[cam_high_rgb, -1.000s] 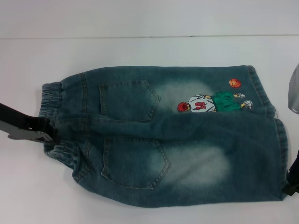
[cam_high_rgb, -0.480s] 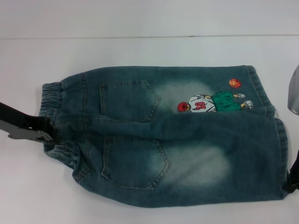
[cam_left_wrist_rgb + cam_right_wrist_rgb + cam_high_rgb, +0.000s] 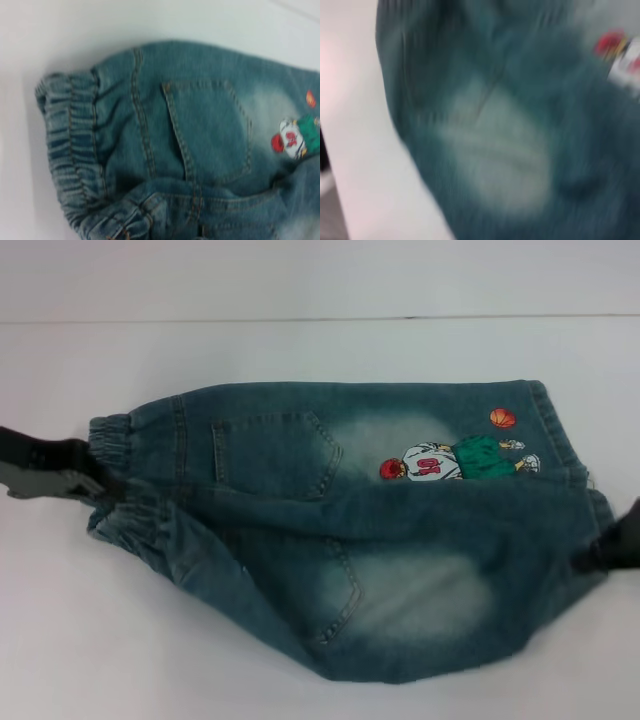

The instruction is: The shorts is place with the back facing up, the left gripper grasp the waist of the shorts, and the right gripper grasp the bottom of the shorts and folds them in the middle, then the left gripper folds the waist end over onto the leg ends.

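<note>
At the left edge of the white table (image 3: 300, 350), the left gripper (image 3: 95, 480) is pinched on the waist of the shorts (image 3: 120, 475), its black claw meeting the ruched elastic band about midway along it. The near half of that band is pulled up and rolled toward the middle, as the left wrist view shows with a gathered fold (image 3: 125, 215) lying against the flat denim. At the right edge, the right gripper (image 3: 600, 550) is dark and partly cut off; it touches the bottom of the shorts (image 3: 585, 525) at the near leg's hem, and its fingers are closed on the cloth. Between the two grippers the shorts (image 3: 350, 520) lie across the table, back up, waist to the left and legs to the right. The near leg is lifted and drawn inward, its near edge running slantwise. The far leg lies flat, with a back pocket (image 3: 270, 455) and the basketball-player embroidery (image 3: 450, 460) near its hem.
</note>
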